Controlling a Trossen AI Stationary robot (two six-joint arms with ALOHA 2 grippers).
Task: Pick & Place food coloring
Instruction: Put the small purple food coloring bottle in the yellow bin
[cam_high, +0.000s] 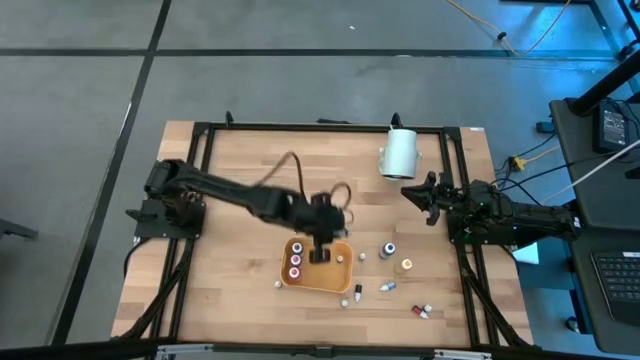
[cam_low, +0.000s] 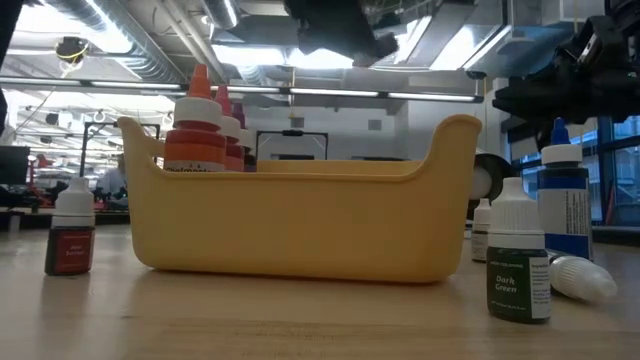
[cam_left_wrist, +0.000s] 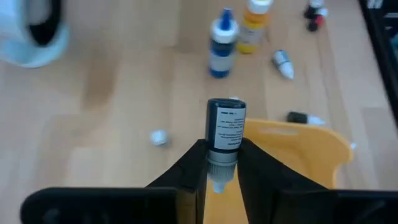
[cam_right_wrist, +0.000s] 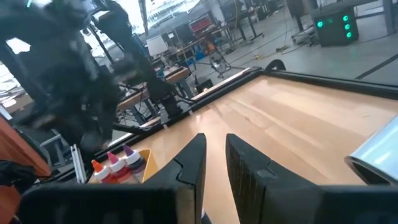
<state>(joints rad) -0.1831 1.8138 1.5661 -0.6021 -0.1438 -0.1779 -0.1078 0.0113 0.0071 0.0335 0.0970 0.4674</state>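
Observation:
My left gripper hangs over the orange tray, shut on a small dark food coloring bottle with a white label. Three bottles with coloured caps stand upright in the tray's left end. More food coloring lies or stands on the wood to the tray's right: a blue bottle, an orange one and several small droppers. My right gripper waits partly open at the table's right, beside the white cylinder. My left gripper pinches the dark bottle between its two fingers at the pale cap end. The fingers slant downward from the table's left. The bottle's dark body sticks out past the fingertips in line with them, lifted clear above the tray.
A large white cylinder lies at the far right of the table. A red-labelled bottle stands left of the tray, a dark green one to its right. Black frame rails border the wooden top.

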